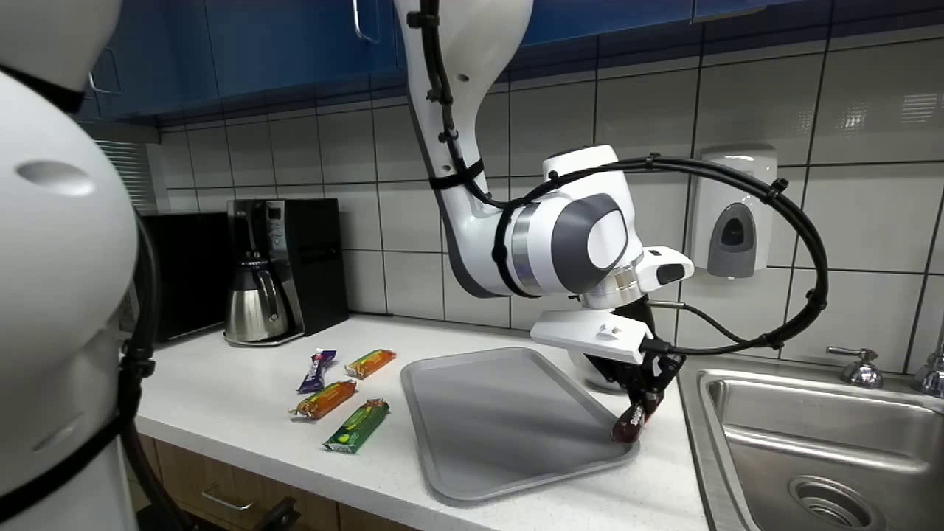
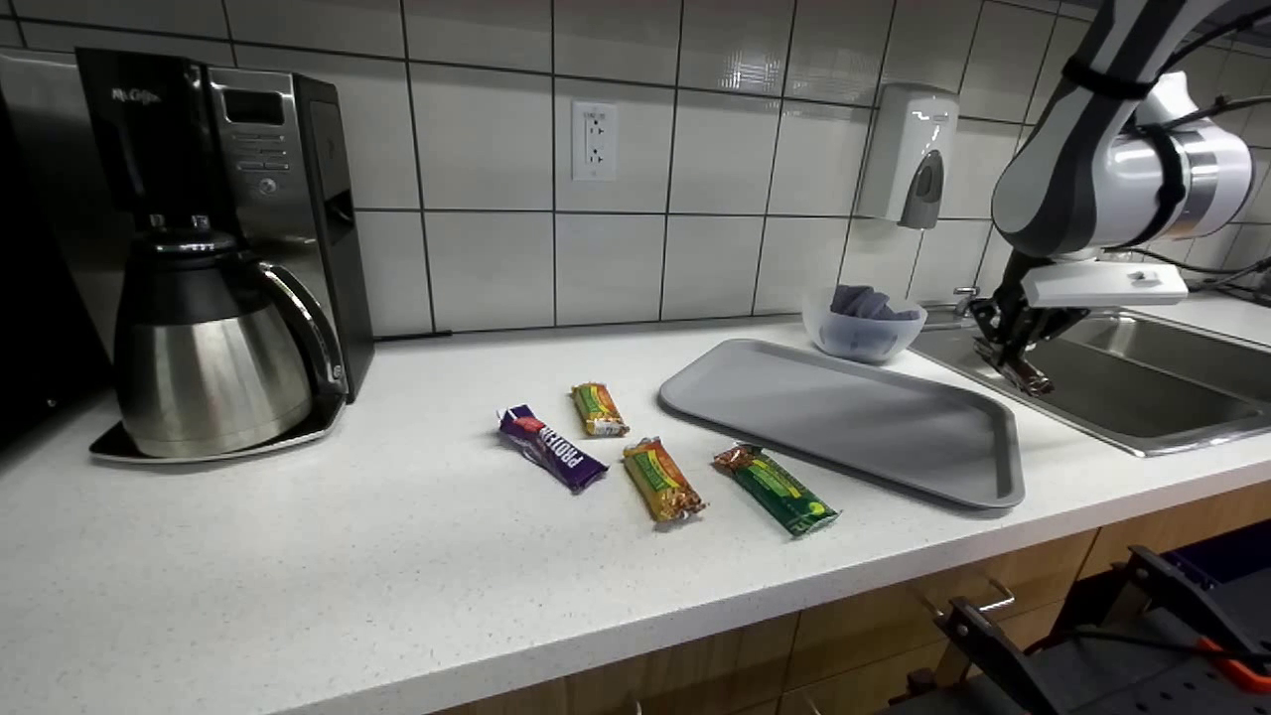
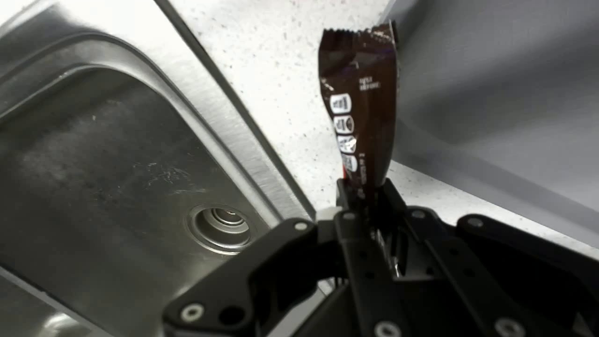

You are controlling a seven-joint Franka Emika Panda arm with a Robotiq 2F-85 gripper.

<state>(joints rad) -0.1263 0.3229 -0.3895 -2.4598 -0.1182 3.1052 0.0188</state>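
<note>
My gripper (image 3: 367, 194) is shut on a brown wrapped bar (image 3: 360, 107). It grips the bar at one end, and the rest extends out beyond the fingertips. In an exterior view, the gripper (image 1: 650, 391) tilts down and the bar (image 1: 629, 424) appears over the tray's corner nearest the sink. In another exterior view, the gripper (image 2: 1005, 353) and bar (image 2: 1028, 377) appear above the counter between tray and sink. The grey tray (image 1: 501, 413) holds nothing visible; it also shows in the wrist view (image 3: 505, 93). Whether the bar touches anything below is unclear.
A purple bar (image 2: 552, 449), two orange bars (image 2: 599, 410) (image 2: 662, 482) and a green bar (image 2: 777, 490) lie beside the tray. A bowl with grey-blue contents (image 2: 860, 328) stands behind it. The steel sink (image 3: 117, 154) adjoins. A coffee maker (image 2: 213, 328) stands at the far end.
</note>
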